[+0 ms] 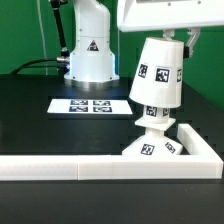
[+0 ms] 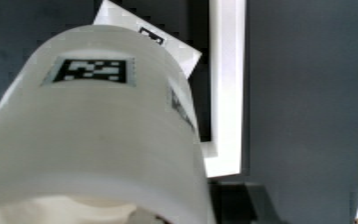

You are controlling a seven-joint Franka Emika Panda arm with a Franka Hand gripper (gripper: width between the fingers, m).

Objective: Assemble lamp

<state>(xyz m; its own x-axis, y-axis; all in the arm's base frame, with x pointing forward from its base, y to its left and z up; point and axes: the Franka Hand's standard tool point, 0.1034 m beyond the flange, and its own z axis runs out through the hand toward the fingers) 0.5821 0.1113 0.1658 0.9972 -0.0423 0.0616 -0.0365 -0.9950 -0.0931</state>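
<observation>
The white tapered lamp shade (image 1: pixel 157 75) hangs tilted, its tags facing the camera, at the exterior view's right. My gripper (image 1: pixel 163 38) is shut on its upper end. The shade's lower end sits over the bulb (image 1: pixel 155 119), of which only a small white part shows. Below it the lamp base (image 1: pixel 150 148) with its tags rests in the corner of the white border wall. In the wrist view the shade (image 2: pixel 105 130) fills most of the picture, and a dark finger (image 2: pixel 247 200) shows beside it. The other finger is hidden.
The white L-shaped border wall (image 1: pixel 70 165) runs along the front and turns back at the exterior view's right (image 1: pixel 205 145); it also shows in the wrist view (image 2: pixel 229 90). The marker board (image 1: pixel 90 105) lies on the black table. The robot's white pedestal (image 1: pixel 88 50) stands behind.
</observation>
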